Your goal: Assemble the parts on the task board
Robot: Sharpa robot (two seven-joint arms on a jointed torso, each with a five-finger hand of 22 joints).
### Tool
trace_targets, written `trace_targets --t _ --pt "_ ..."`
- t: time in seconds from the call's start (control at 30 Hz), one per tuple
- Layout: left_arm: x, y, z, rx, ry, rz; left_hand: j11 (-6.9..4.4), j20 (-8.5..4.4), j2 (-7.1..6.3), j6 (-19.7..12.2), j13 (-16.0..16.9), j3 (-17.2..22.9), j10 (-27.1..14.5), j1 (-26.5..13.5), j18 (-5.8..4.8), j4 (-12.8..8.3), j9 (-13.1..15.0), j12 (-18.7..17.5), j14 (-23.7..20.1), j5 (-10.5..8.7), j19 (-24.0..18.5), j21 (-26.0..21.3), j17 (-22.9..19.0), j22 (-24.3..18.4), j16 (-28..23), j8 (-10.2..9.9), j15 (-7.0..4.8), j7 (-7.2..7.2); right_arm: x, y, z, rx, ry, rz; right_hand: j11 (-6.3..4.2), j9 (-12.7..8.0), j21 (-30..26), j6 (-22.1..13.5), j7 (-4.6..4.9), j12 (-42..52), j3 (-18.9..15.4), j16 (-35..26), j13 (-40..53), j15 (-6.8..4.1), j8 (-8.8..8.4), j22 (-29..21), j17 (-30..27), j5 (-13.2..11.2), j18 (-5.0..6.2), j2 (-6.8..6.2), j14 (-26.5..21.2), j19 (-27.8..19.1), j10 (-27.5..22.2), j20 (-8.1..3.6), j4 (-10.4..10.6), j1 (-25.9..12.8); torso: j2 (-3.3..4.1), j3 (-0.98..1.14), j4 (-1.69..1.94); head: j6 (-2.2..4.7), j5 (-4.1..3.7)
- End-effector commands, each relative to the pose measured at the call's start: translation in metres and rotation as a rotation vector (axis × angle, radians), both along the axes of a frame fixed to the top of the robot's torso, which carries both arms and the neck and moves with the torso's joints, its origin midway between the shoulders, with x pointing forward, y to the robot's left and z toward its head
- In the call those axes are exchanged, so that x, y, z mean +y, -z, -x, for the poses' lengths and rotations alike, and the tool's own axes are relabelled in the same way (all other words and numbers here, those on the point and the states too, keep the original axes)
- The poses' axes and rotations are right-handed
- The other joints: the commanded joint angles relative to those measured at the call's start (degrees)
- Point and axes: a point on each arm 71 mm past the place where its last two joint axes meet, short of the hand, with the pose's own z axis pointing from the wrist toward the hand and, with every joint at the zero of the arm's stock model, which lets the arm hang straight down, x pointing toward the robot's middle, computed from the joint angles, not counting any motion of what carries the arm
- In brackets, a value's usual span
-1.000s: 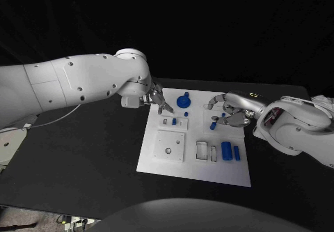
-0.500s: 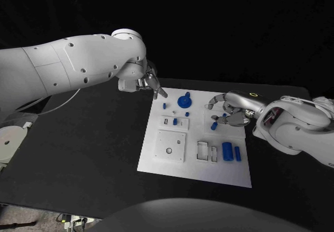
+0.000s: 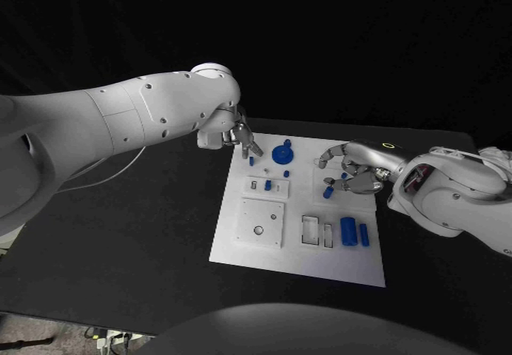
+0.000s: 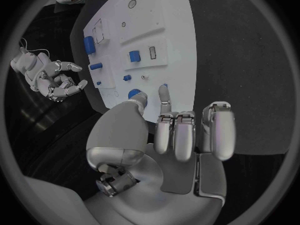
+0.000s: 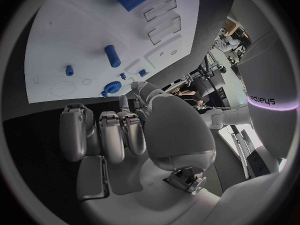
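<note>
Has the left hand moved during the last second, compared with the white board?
Yes. The left hand has come down towards the board's far left corner; its fingertips now hang near the round blue part.

A black table [image 3: 139, 222] carries the white task board [image 3: 240, 248]

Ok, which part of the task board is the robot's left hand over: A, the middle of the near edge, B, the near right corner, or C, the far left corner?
C: in the head view the left hand hangs at the far left corner of the task board.
</note>
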Motion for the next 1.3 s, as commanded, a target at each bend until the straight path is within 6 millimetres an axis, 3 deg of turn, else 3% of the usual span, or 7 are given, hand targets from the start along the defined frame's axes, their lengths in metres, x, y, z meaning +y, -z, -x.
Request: trace_targets --t 0.03,0.2,0.57,0.83,1.1,1.3 --pt "-0.003 0.000 -0.005 -0.055 0.019 -0.015 -0.21 -0.26 0.01 0.19 15.09 -0.60 6.06 0.57 0.15 -0.02 0.37 -0.15 5.92 -0.05 1.64 -0.10 15.10 12.52 0.14 0.02 -0.29 -0.04 0.001 0.001 0.002 0.011 -0.014 0.007 0.18 -0.06 0.01 0.36 0.10 0.01 0.07 0.20 15.06 0.33 0.12 11.14 15.07 0.20 0.35 -0.05 5.98 -0.12 5.96 -0.04 0.36 -0.39 0.03 -0.03 -0.03 0.00 -0.13" --pt "-0.001 0.000 -0.010 -0.093 0.018 -0.066 -0.46 -0.35 0.06 0.03 15.09 -2.07 6.06 0.95 0.13 0.07 4.98 -0.15 5.92 -0.73 1.70 -0.03 15.10 12.57 0.14 3.53 -0.44 -0.43 0.001 0.001 0.002 0.011 -0.013 0.006 0.18 -0.06 0.01 0.36 0.10 0.01 0.07 0.20 15.06 0.33 0.12 11.14 15.07 0.20 0.35 -0.05 5.98 -0.12 5.96 -0.04 0.36 -0.39 -0.05 0.02 0.03 0.00 -0.22" --pt "0.002 0.000 -0.014 -0.106 0.017 -0.105 -0.58 -0.45 0.03 -0.59 15.09 -2.47 6.06 1.83 0.19 -0.11 6.72 -0.15 5.92 -0.54 1.56 -0.29 15.10 12.48 0.14 4.39 -0.53 -0.57 0.000 0.001 0.003 0.014 -0.010 0.008 0.18 -0.06 0.01 0.36 0.10 0.01 0.07 0.20 15.06 0.33 0.12 11.14 15.07 0.20 0.35 -0.05 5.98 -0.12 5.96 -0.04 0.36 -0.39 -0.13 0.01 0.12 0.00 -0.22" --pt "-0.002 0.001 -0.014 -0.100 0.029 -0.094 -0.52 -0.47 0.26 -1.47 15.09 -2.47 6.06 2.53 0.20 -0.05 7.02 -0.15 5.92 -0.20 1.50 -0.38 15.10 12.46 0.14 3.77 -0.52 -0.44 0.001 0.001 0.002 0.015 -0.011 0.009 0.15 -0.11 0.01 0.33 0.08 0.01 0.08 0.20 15.06 0.31 0.10 11.15 15.07 0.35 0.34 0.00 5.98 -0.11 5.96 -0.04 0.46 -0.49 -0.14 -0.04 0.07 0.00 -0.09" --pt "-0.006 0.008 -0.012 -0.079 0.036 -0.063 -0.22 -0.33 0.60 -1.48 15.09 -3.00 6.06 2.48 0.21 0.08 5.72 -0.15 5.92 -0.15 1.46 -0.45 15.10 12.45 0.14 0.83 -0.31 -0.04 0.002 0.001 0.001 0.014 -0.013 0.009 0.15 -0.11 0.01 0.33 0.08 0.01 0.08 0.20 15.06 0.31 0.10 11.15 15.07 0.35 0.34 0.00 5.98 -0.11 5.96 -0.04 0.46 -0.49 -0.12 -0.04 0.04 0.00 -0.07" --pt "-0.008 0.014 -0.010 -0.068 0.041 -0.053 -0.16 -0.28 0.71 -1.33 15.09 -3.16 6.06 2.30 0.21 0.12 5.46 -0.15 5.92 -0.32 1.44 -0.48 15.10 12.44 0.14 0.31 -0.25 0.03 0.003 0.001 0.001 0.013 -0.012 0.008 0.15 -0.13 0.00 0.33 0.07 0.01 0.09 0.20 15.06 0.30 0.09 11.15 15.07 0.41 0.35 0.01 5.98 -0.11 5.96 -0.05 0.48 -0.51 -0.10 -0.01 0.04 0.00 -0.16"
